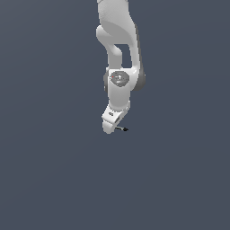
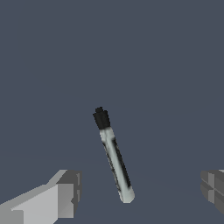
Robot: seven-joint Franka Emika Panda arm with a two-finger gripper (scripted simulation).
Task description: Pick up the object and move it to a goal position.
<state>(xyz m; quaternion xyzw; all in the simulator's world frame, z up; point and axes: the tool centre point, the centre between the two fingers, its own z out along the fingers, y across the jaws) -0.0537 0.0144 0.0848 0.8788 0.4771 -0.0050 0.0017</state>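
Gripper (image 2: 140, 192): white, two-fingered, jaws spread wide apart, holding nothing.

Object (image 2: 113, 154): thin stick, grey-white shaft, black end. Lies flat on the grey floor below the gripper, between the fingers (image 2: 61, 197) but touching neither.

Handling, judged: light, stiff, smooth and round, so likely to roll or slip. Best taken at mid-shaft, fingers closing across its length.

Views: wrist view shows the shaft markings and open gap; exterior view shows only a dark speck (image 1: 122, 129) just beside the gripper tip.

The object (image 2: 113, 157) lies on the floor (image 2: 166, 65) between the spread fingers (image 2: 65, 194) of the gripper (image 2: 140, 192), touching neither.
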